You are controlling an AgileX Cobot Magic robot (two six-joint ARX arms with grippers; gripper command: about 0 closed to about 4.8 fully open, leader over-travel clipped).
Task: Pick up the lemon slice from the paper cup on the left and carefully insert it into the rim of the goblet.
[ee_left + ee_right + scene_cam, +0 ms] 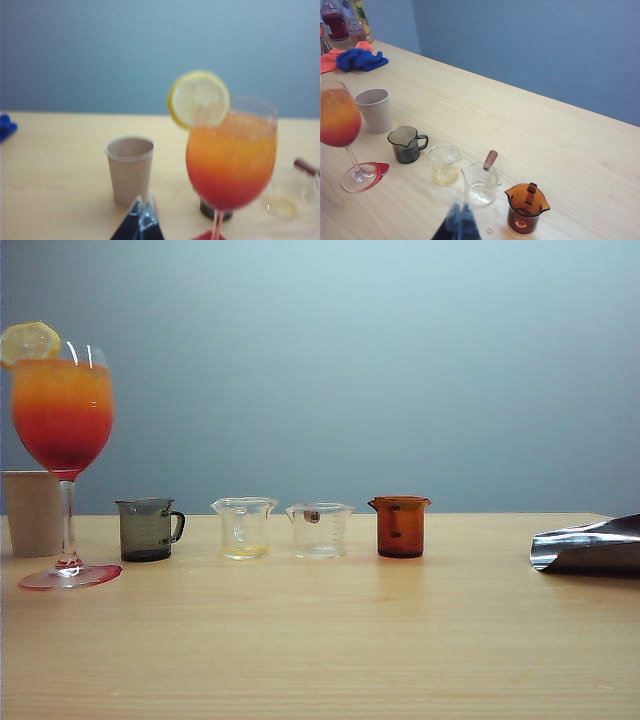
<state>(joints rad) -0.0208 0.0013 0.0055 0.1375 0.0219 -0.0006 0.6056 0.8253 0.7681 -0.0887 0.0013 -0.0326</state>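
I see the lemon slice (pixel 29 342) seated upright on the goblet's (pixel 62 420) rim, on the side toward the left edge of the exterior view; the left wrist view shows it (pixel 199 99) wedged over the glass edge above the orange-to-red drink. The goblet (pixel 231 162) stands at the far left of the bench (pixel 320 640), its reddish foot flat on the wood. The paper cup (pixel 32 512) stands just behind and beside the stem, upright; from the left wrist its (pixel 130 169) mouth looks empty.

My left gripper (pixel 140 220) sits at the lower edge of its own view, jaws together with nothing between them, short of the cup and clear of the goblet. My right gripper (pixel 459 222) also has its jaws together and empty, held above the row of small vessels: grey cup (pixel 406 144), two clear beakers (pixel 481 186), amber beaker (pixel 525 207). On the exterior view's right, a shiny metal piece (pixel 590 546) lies low over the bench.
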